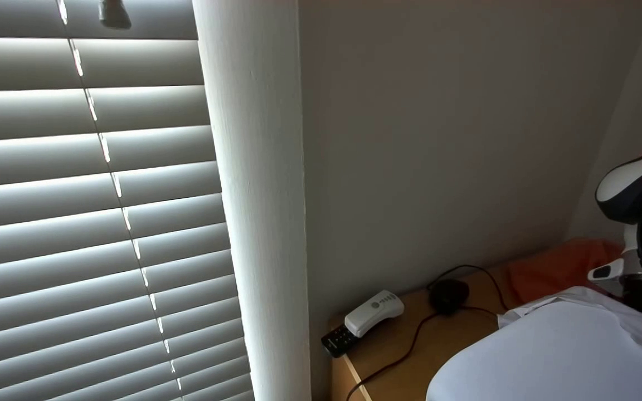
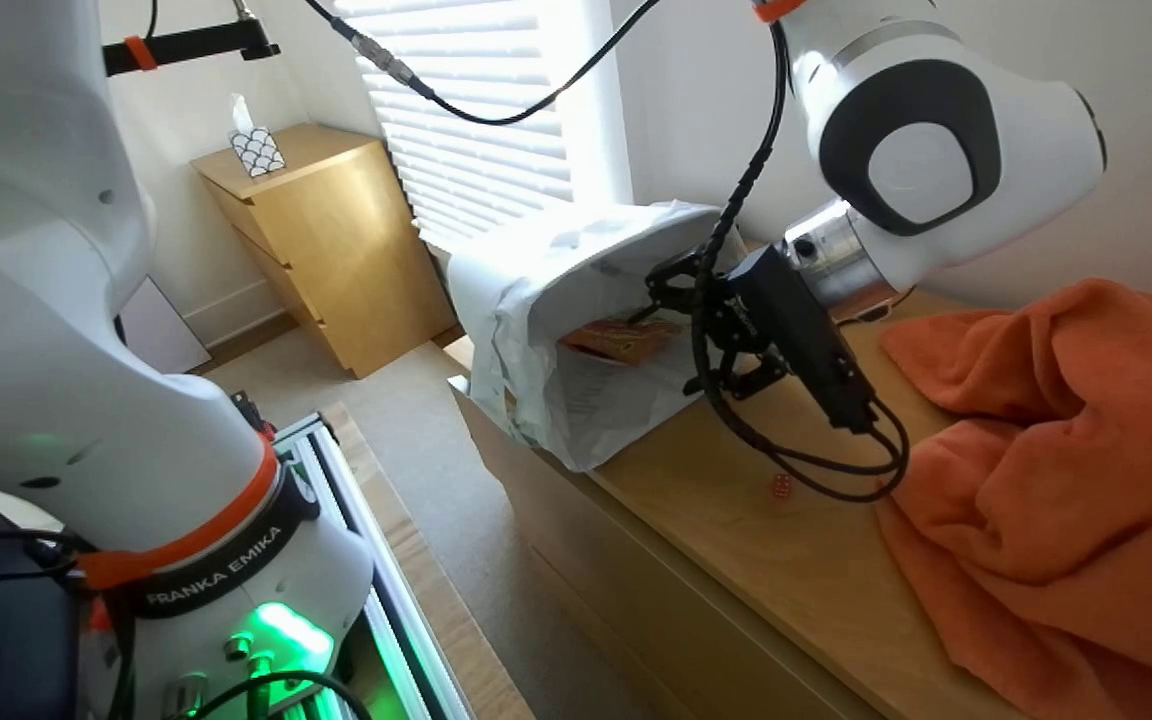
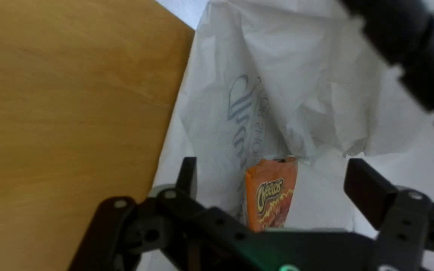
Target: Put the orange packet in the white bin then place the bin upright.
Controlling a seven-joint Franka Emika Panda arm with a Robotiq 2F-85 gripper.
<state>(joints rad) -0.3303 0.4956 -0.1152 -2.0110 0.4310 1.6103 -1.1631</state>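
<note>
The white bin [image 2: 491, 265] lies on its side with a white liner bag over its rim. Its open mouth faces my gripper. The bin's white wall also shows in an exterior view [image 1: 549, 356] and its liner in the wrist view [image 3: 217, 128]. The orange packet [image 2: 626, 341] lies inside the bin on the liner. In the wrist view the packet [image 3: 273, 192] shows a Cheetos label, its lower end hidden by the gripper. My gripper [image 2: 668, 350] is open at the bin's mouth. In the wrist view the gripper's fingers [image 3: 271, 169] are wide apart, with nothing held between them.
The bin rests at the edge of a wooden dresser top [image 2: 736, 530]. An orange cloth [image 2: 1086, 470] and a small red die [image 2: 782, 486] lie on it. A white handheld device [image 1: 375, 313], a black remote [image 1: 339, 341] and a cabled black object [image 1: 448, 296] sit near the wall.
</note>
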